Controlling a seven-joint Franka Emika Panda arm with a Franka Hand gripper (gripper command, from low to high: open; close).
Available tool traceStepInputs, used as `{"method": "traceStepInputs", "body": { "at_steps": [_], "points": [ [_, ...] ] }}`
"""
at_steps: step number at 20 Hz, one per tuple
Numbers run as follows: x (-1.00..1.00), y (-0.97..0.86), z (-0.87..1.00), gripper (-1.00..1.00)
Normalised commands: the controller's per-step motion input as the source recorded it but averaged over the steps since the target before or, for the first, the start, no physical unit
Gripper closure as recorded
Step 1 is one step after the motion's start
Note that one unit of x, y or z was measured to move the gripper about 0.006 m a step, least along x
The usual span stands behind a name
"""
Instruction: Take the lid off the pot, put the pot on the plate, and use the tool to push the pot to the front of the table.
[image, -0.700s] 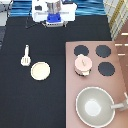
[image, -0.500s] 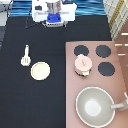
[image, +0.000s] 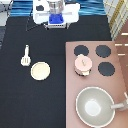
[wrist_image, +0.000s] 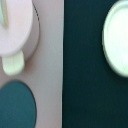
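Pincer: the pincer (image: 56, 19) sits at the exterior view's top, over the far edge of the surface, well apart from every task thing; it holds nothing, and it is spread fully open.
Pot: the pot (image: 82, 65) stands on the pinkish stove panel (image: 120, 85) at the exterior view's right, among the black burners (image: 103, 51), beside the one at its right. In the wrist view the pot (wrist_image: 15, 30) shows with one pale side tab.
Lid: the lid (image: 82, 62) rests on the pot, knob up, not yet taken off.
Plate: the plate (image: 40, 70) lies flat and bare on the black surface (image: 30, 110), left of the stove panel and apart from the pot. The wrist view shows the plate (wrist_image: 117, 40) across a dark strip of surface from the panel.
Tool: the tool (image: 25, 55) lies on the surface just above and left of the plate, handle toward the exterior view's top, untouched.
Pan: a large grey pan (image: 95, 106) sits on the panel below the pot, its handle pointing right.
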Motion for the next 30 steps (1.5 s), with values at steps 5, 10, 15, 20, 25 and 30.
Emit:
{"method": "traceStepInputs", "body": {
  "at_steps": [5, 10, 15, 20, 25, 30],
  "points": [
    [0.99, 0.32, 0.41, -1.0],
    [0.77, 0.47, 0.21, -1.0],
    [0.63, 0.61, 0.14, -1.0],
    [0.57, 0.7, -0.08, -1.0],
    [0.62, 0.69, -0.34, -1.0],
    [0.53, 0.63, -0.54, -1.0]
  ]
}}
